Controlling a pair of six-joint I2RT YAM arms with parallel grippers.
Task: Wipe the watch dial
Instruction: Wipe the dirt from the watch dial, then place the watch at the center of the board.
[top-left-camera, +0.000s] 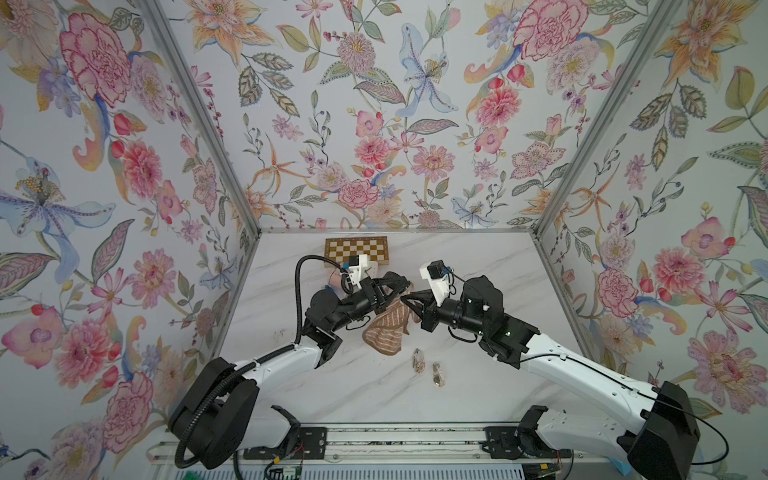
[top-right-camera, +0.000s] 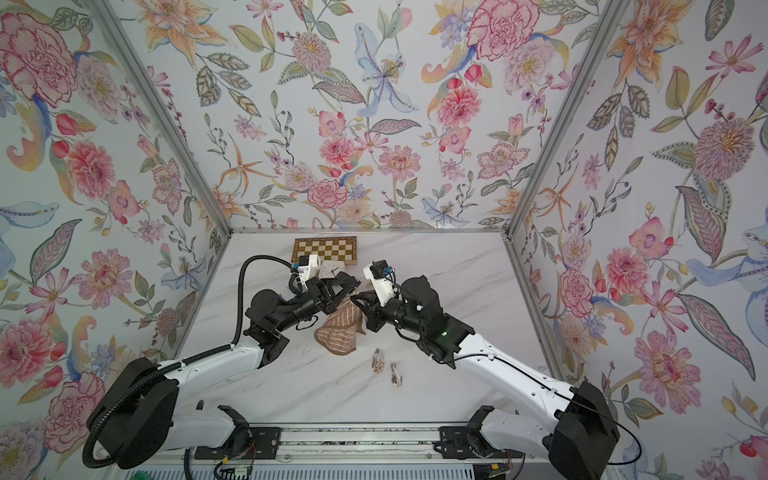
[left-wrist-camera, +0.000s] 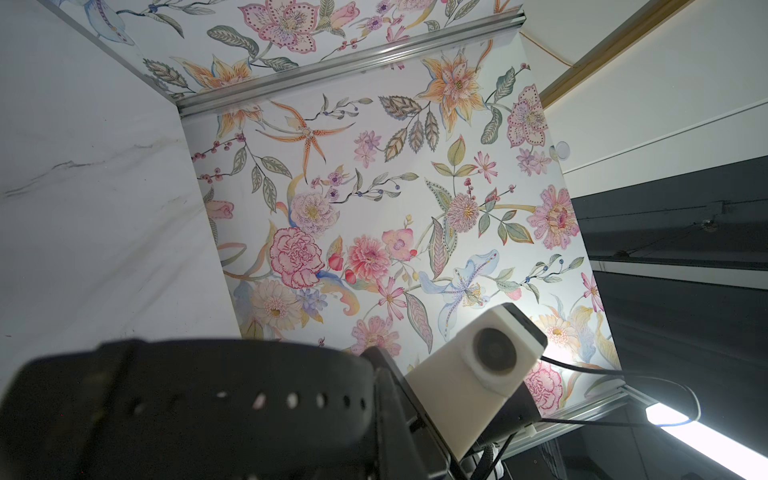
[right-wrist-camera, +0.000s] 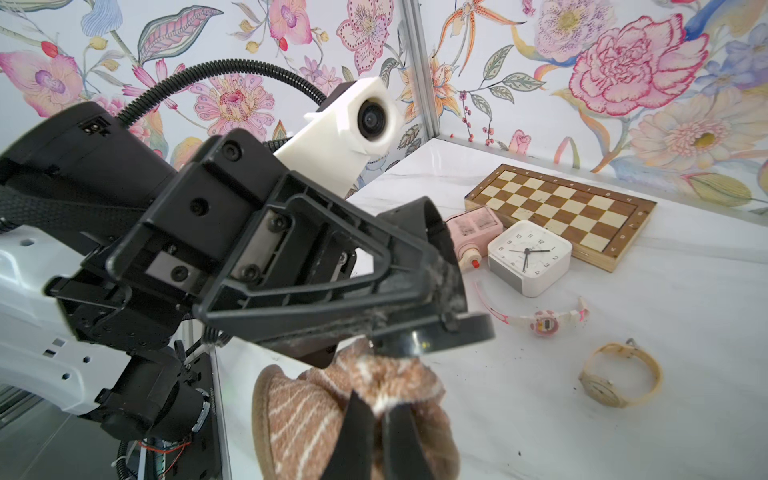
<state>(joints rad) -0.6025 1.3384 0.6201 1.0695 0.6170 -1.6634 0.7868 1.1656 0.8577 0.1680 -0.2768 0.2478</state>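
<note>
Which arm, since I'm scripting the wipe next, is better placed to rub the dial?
Right. The right gripper is shut on the striped cloth, bunched just under the black watch that the left gripper clamps.

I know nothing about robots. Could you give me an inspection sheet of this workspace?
Surface: white marble table, a few dark specks.
Job's things: black watch in left pincer, its case touching the brown striped cloth held by right pincer.
Clutter: chessboard, white clock, pink gadget, pink watch, beige watch.
Pincers: both shut on their loads.
Cables: ribbed hose loops off left arm.
Surroundings: floral walls, metal frame.
</note>
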